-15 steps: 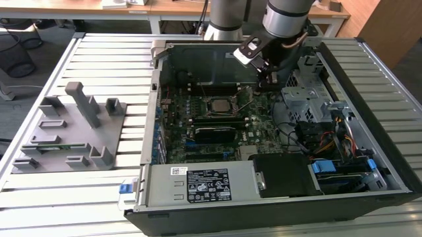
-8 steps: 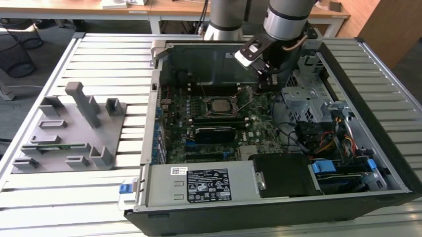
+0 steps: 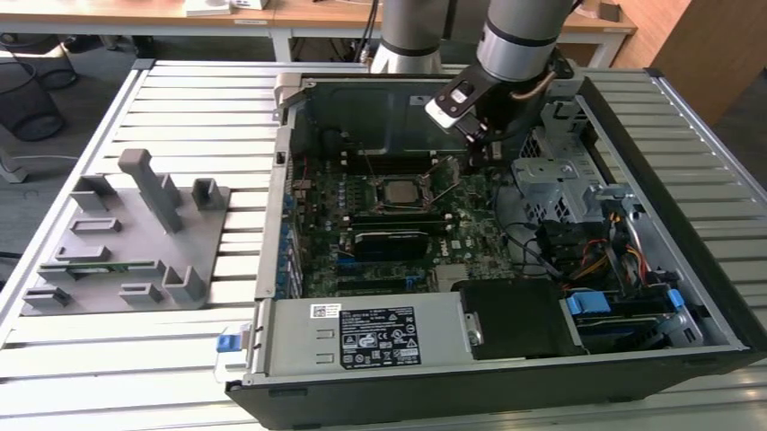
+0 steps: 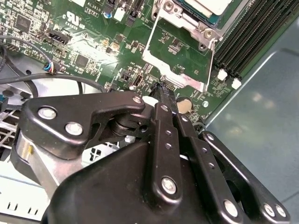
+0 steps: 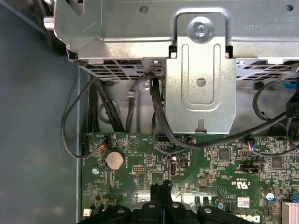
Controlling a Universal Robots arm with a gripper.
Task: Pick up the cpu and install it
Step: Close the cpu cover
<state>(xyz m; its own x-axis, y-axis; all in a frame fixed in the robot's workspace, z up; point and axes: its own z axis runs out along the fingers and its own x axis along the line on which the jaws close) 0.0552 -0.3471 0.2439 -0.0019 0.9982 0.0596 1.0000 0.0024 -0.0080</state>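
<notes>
The cpu [image 3: 397,192] is a small flat square with a shiny silver top and a thin pale edge. It lies in the middle of the green board [image 3: 473,220] inside the open computer case [image 3: 359,108]. The gripper [image 3: 480,154] hangs near it, toward the exterior view's right and a little farther back. Its fingers are pinched together and hold nothing.

obst: drive cage [image 5: 201,70], cables [image 5: 157,116] beside pincer [image 4: 162,89] | free: above mobo [image 5: 140,158]

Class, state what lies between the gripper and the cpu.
In the second wrist view, an open silver metal frame, with green motherboard showing through it, lies between the shut gripper and the cpu.
</notes>
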